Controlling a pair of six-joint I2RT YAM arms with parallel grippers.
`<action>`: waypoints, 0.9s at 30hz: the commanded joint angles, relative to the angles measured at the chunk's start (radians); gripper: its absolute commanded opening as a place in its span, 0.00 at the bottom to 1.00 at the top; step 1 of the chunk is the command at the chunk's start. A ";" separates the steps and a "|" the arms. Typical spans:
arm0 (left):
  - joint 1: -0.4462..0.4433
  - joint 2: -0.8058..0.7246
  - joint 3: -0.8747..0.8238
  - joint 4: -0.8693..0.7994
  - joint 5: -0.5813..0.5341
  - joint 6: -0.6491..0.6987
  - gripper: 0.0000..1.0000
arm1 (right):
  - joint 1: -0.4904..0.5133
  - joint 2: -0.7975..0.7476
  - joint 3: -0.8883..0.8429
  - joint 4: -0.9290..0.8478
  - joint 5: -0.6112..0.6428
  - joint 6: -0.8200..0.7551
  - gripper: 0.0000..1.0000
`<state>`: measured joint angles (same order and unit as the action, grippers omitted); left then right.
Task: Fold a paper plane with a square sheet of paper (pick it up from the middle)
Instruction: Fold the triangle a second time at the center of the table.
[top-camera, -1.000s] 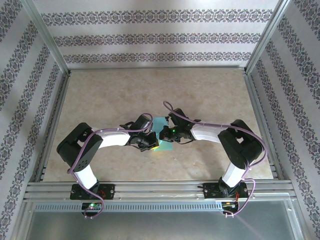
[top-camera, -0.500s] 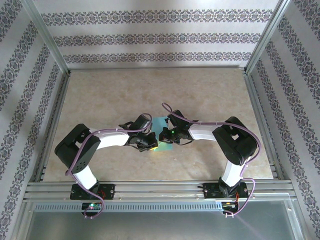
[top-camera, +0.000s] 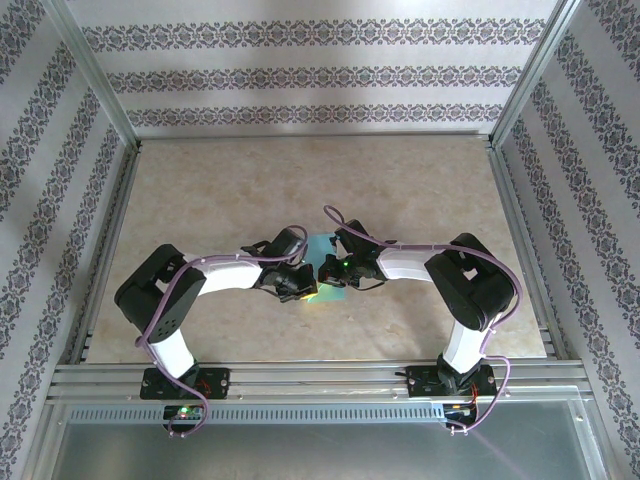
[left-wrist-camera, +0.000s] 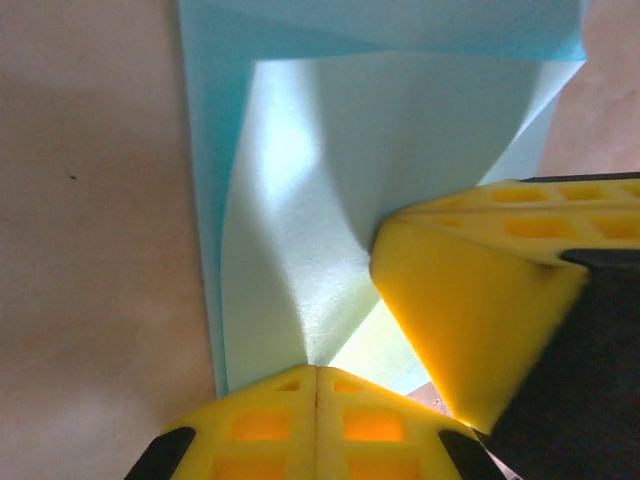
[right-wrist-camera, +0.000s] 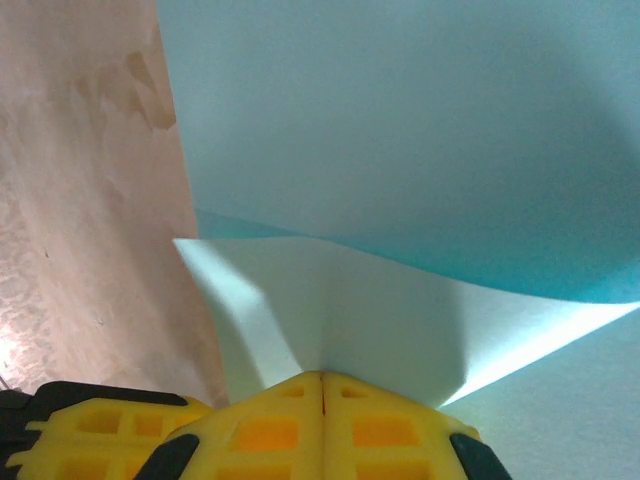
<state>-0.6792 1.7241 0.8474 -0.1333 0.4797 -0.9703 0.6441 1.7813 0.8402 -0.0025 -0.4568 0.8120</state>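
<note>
The paper plane, a light-blue sheet only partly folded, lies just near-side of the centre of the table. Both arms reach inward over the table's middle and meet at it.

Left gripper: jaws closed, yellow pads pressed together on a raised fold of the sheet. In the top view, this gripper sits at the paper's left side.

Right gripper: jaws closed, pinching a lifted pale flap. In the top view, it sits at the paper's right side, the tips of both grippers almost touching.

Edges: one straight paper edge lies flat on the table; a curved free edge arches above the right pinch.

Clearance: broad open table surface extends toward the far wall and both side rails; the near strip is narrower.
</note>
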 joint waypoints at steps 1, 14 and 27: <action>-0.008 0.008 -0.027 -0.079 -0.003 0.050 0.04 | -0.006 0.062 -0.016 -0.091 0.089 0.011 0.02; -0.008 -0.181 -0.059 -0.345 -0.069 0.255 0.03 | -0.024 0.073 -0.023 -0.106 0.093 0.031 0.02; -0.010 -0.125 -0.022 0.036 -0.103 0.033 0.03 | -0.025 0.082 -0.014 -0.031 0.060 0.092 0.01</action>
<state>-0.6796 1.5490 0.8185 -0.1757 0.3763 -0.8753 0.6304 1.7992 0.8433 0.0231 -0.4889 0.8814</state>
